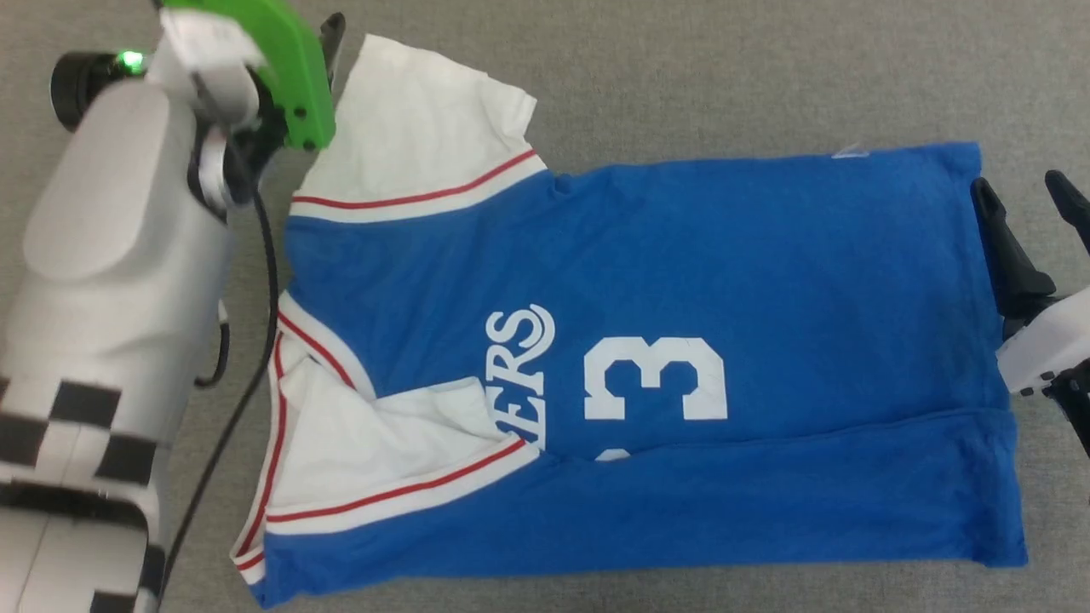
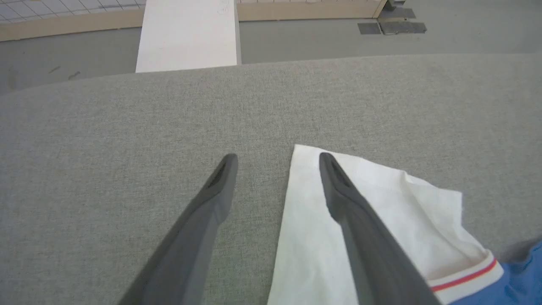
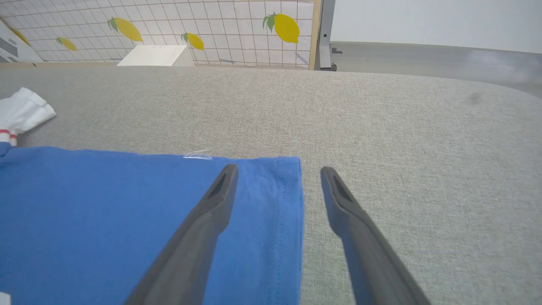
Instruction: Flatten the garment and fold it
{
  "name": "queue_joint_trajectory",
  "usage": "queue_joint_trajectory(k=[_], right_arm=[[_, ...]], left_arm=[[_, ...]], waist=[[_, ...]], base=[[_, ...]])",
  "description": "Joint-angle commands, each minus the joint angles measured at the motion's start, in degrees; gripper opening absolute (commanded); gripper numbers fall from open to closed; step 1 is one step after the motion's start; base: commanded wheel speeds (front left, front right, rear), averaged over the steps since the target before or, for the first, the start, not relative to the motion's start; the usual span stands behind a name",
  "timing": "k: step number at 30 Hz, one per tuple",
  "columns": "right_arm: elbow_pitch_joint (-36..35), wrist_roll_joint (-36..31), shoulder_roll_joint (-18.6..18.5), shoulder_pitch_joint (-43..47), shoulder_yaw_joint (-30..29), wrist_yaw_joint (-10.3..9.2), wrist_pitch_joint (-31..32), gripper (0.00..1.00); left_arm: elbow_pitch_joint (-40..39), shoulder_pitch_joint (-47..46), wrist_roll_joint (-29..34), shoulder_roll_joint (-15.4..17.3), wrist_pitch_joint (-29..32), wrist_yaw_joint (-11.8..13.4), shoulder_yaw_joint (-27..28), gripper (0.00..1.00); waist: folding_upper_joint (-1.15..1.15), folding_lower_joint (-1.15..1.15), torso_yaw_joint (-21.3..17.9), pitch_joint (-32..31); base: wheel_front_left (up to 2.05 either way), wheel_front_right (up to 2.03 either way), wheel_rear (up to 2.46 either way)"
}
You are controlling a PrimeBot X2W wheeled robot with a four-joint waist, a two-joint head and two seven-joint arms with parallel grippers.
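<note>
The blue jersey T-shirt point(image 1: 681, 255) lies chest-up on the grey bench point(image 1: 724, 77), its near long side folded in over the lettering. Our left fingers point(image 2: 211, 199) straddle the edge of the far white sleeve point(image 2: 402, 203), and our right fingers point(image 3: 211, 203) straddle the hem point(image 3: 292, 203) corner. Both pairs are spread, grasping nothing. Next, we judge, both must pinch and carry the far side over.
</note>
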Motion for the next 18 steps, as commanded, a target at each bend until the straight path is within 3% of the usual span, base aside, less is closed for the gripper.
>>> queue_joint_trajectory(k=[1, 6, 17, 18], right_arm=[[-0.5, 0.2, -0.2, -1.2, -0.1, -0.09, 0.3, 1.0], [-1.3, 0.1, -0.4, -1.0, -0.7, -0.09, 0.6, 1.0], [-2.9, 0.3, -0.2, -1.2, -1.0, -0.09, 0.9, 1.0], [-3.0, 0.3, -0.2, -1.2, -1.1, -0.09, 0.9, 1.0]], left_arm=[[1.4, -2.3, 0.3, -0.3, 2.4, 0.5, -0.8, 1.0], [6.2, -6.3, -0.3, -1.8, 12.7, 1.6, -2.7, 1.0], [10.5, -7.7, 0.5, -2.3, 22.3, 3.5, -5.8, 1.0], [10.8, -7.5, 0.0, -2.5, 23.1, 3.7, -5.6, 0.77]], waist=[[0.0, -0.01, -1.5, 2.3], [0.0, -0.01, -2.4, 3.9], [0.0, -0.01, -3.5, 7.0], [0.0, -0.01, -3.5, 7.1]], base=[[0.0, 0.0, 0.0], [0.0, 0.0, 0.0], [0.0, 0.0, 0.0], [0.0, 0.0, 0.0]])
